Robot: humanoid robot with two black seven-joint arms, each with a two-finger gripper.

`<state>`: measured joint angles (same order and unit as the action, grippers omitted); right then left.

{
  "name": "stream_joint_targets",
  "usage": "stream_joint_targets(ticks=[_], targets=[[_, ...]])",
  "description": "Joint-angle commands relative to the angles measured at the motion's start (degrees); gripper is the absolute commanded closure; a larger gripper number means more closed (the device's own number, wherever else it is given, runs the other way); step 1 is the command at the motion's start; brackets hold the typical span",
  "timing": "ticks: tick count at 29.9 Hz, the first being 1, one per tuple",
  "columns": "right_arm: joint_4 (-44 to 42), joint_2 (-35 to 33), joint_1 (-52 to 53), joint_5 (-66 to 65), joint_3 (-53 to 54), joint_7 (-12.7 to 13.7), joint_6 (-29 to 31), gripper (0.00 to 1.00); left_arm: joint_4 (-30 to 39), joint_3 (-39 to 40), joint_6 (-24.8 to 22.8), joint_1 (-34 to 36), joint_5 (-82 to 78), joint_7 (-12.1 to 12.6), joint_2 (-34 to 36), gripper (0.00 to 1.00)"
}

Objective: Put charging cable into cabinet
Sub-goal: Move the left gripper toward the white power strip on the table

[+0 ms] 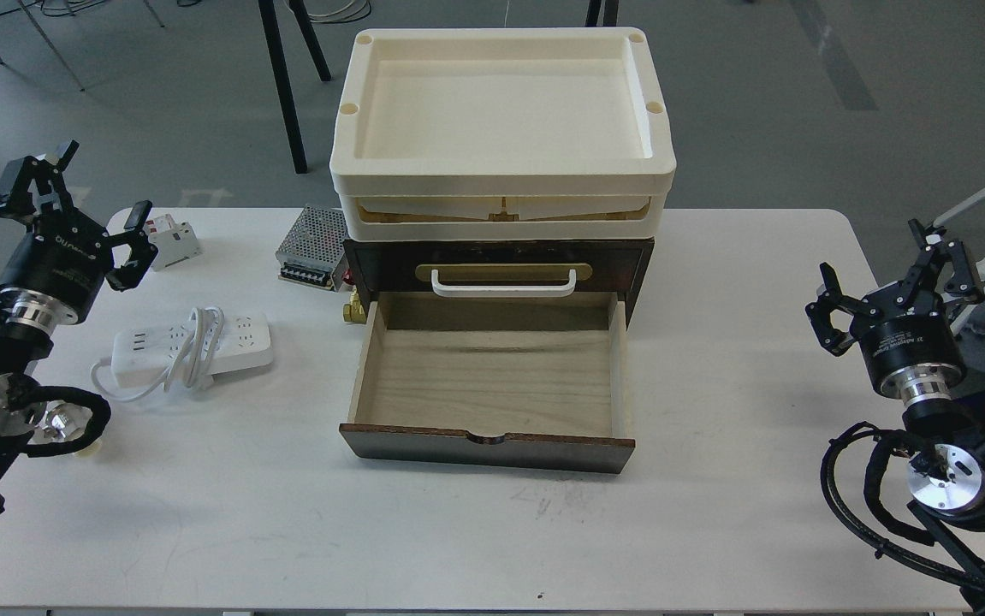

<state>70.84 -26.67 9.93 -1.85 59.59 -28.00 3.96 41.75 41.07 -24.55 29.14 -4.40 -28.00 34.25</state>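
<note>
Head view: the left tool (77, 214) hangs spread wide and empty above the bench's (715, 513) left edge. The charging cable (192, 346) lies on the bench just below and to its right, long axis running roughly left to right, cord looped over it. Further right the cabinet (492, 265) has its drawer (492, 385) pulled out. The right tool (894, 278), also open and empty, is well apart; the left arm is clearly nearer.

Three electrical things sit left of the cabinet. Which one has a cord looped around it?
The charging cable, the long white socket strip nearest the table's front. The circuit breaker and metal power supply behind it show no cord.
</note>
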Motion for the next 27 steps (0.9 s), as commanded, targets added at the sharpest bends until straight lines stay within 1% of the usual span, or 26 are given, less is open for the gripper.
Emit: stream_joint_targets(ticks=[1,4,7,13,15,19,21,25,27], targets=[[0.0,0.0,0.0,0.0,0.0,0.0,0.0,0.01,-0.2,-0.1,0.6,0.0,-0.7,0.0,0.0,0.0],[0.0,0.0,0.0,0.0,0.0,0.0,0.0,0.01,-0.8,0.0,-0.4,0.3,-1.9,0.0,-0.1,0.0],[0.0,-0.1,0.0,0.0,0.0,0.0,0.0,0.01,-0.5,0.8,-3.5,0.3,-1.8,0.0,0.2,0.0],[0.0,-0.1,0.0,0.0,0.0,0.0,0.0,0.01,-0.8,-0.1,-3.5,0.3,-3.8,0.0,1.1,0.0],[0.0,-0.1,0.0,0.0,0.1,0.0,0.0,0.01,-0.7,-0.1,-3.5,0.2,-9.4,0.0,1.8,0.0],[0.0,-0.1,0.0,0.0,0.0,0.0,0.0,0.01,-0.7,0.5,-3.5,1.0,-31.7,0.0,6.1,0.0],[0.0,0.0,0.0,0.0,0.1,0.0,0.0,0.01,-0.6,0.2,-3.5,2.6,-40.6,0.0,7.7,0.0],[0.0,0.0,0.0,0.0,0.0,0.0,0.0,0.01,0.1,0.0,-3.5,3.5,-53.1,0.0,12.1,0.0],[-0.1,0.0,0.0,0.0,0.0,0.0,0.0,0.01,0.4,0.0,-3.5,3.7,-59.1,0.0,13.3,0.0]])
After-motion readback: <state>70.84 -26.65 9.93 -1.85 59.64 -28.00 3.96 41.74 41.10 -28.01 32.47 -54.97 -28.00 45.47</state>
